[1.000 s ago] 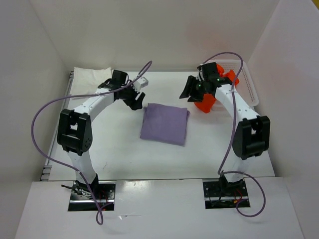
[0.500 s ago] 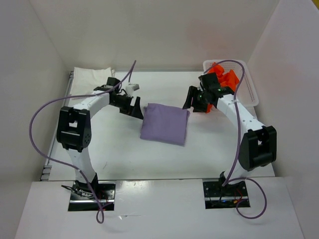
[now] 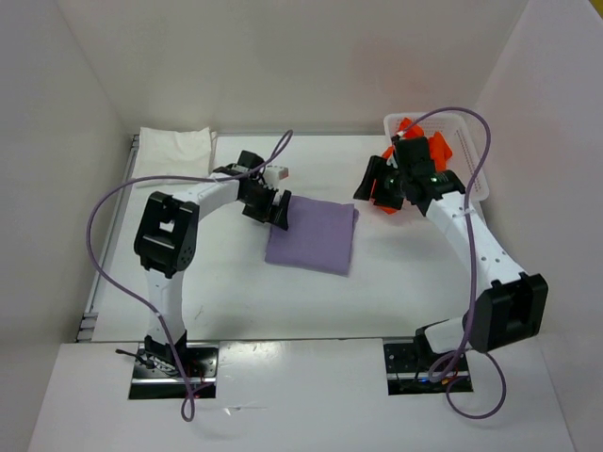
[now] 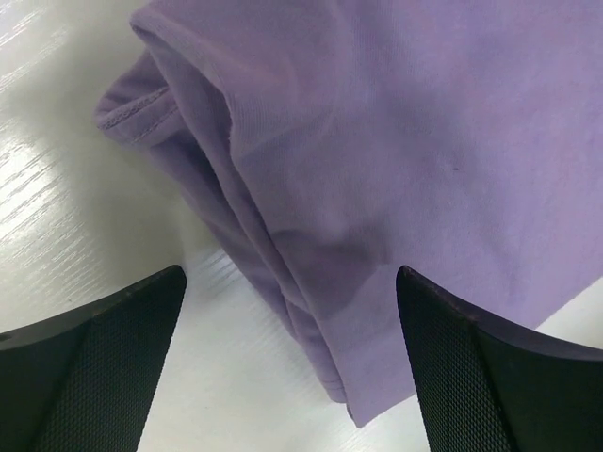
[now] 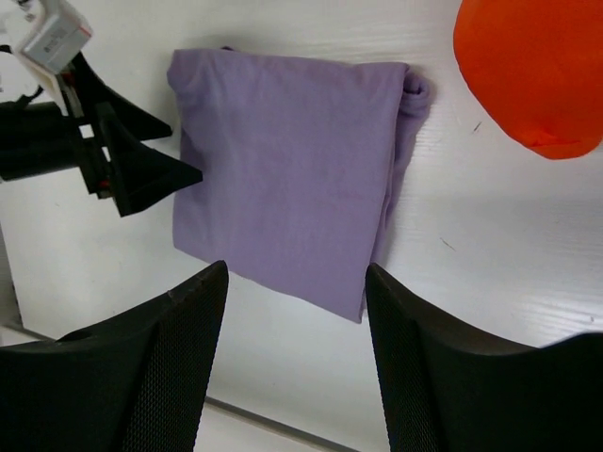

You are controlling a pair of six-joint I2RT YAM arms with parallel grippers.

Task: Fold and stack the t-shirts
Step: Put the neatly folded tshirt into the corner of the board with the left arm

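A folded lavender t-shirt (image 3: 313,235) lies flat mid-table; it also shows in the wrist views (image 4: 396,141) (image 5: 283,188). My left gripper (image 3: 276,209) is open at the shirt's left edge. Its fingers straddle the folded hem (image 4: 290,282) without holding it. An orange t-shirt (image 3: 436,149) is bunched in the basket and spills toward the table (image 5: 532,66). My right gripper (image 3: 377,184) hovers open beside it, above the table, with nothing between its fingers (image 5: 295,273). A folded white t-shirt (image 3: 174,143) rests at the back left corner.
A white mesh basket (image 3: 479,174) stands at the back right against the wall. White walls enclose the table on the left, back and right. Purple cables loop from both arms.
My left gripper has swung right to the lavender shirt's left edge and opened wide. The right arm's elbow has moved toward the near right, with its gripper staying by the orange shirt.
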